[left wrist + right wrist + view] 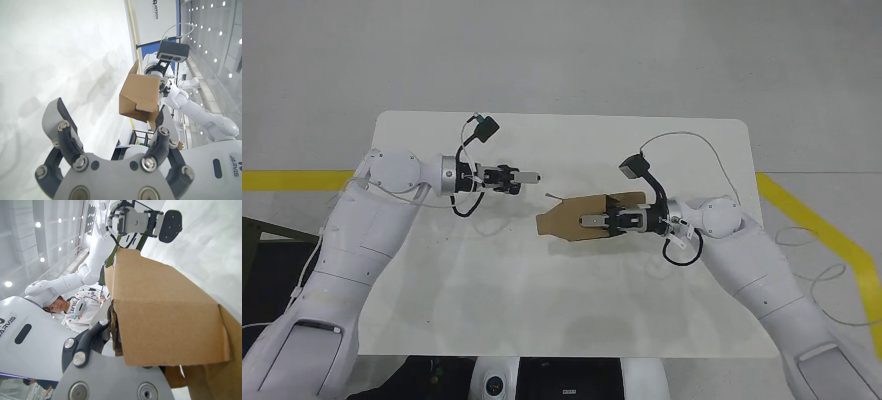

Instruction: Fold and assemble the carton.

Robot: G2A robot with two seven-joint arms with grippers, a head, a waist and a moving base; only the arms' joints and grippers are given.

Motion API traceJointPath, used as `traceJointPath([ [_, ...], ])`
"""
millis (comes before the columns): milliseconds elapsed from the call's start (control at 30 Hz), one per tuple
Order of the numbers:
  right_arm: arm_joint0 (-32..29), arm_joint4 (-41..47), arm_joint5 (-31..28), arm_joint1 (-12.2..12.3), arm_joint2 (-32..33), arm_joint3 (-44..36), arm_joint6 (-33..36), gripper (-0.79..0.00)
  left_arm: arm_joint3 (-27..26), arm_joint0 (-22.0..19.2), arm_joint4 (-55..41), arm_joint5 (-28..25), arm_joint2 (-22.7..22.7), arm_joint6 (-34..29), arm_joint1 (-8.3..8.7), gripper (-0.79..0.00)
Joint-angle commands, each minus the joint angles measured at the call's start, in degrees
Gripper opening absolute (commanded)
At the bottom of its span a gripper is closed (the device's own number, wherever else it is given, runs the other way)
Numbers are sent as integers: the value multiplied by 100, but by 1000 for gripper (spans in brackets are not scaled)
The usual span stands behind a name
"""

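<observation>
- Brown corrugated-cardboard carton (567, 222): sits between the two arms over the white rectangular table (442, 300), apparently lifted off it, and is already opened into a box-shaped sleeve.
- Right gripper (597, 220): clamped on one end of the carton, carrying it.
- Left gripper (110, 106): fingers spread wide, empty, facing the carton's other end, near but apart.
- Progress, as judged: body erected; the facing end looks partly tucked; a flap at the held end still juts out, so closing remains.

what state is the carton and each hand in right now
carton: partly folded into a box shape, end flaps not closed, gripped by the right hand
left hand: open, empty, apart from the carton
right hand: shut on the carton
</observation>
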Motion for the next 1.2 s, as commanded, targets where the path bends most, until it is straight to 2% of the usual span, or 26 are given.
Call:
traceJointPath([
  [0, 14, 28, -8, -14, -43, -20, -7, -785, -8, 14, 18, 17, 17, -13, 1, 0],
  [433, 196, 128, -190, -85, -127, 123, -190, -785, -221, 50, -72, 45, 312, -417, -48, 0],
  [1167, 239, 180, -231, -138, -190, 124, -231, -785, -227, -36, -93, 51, 506, -408, -105, 0],
])
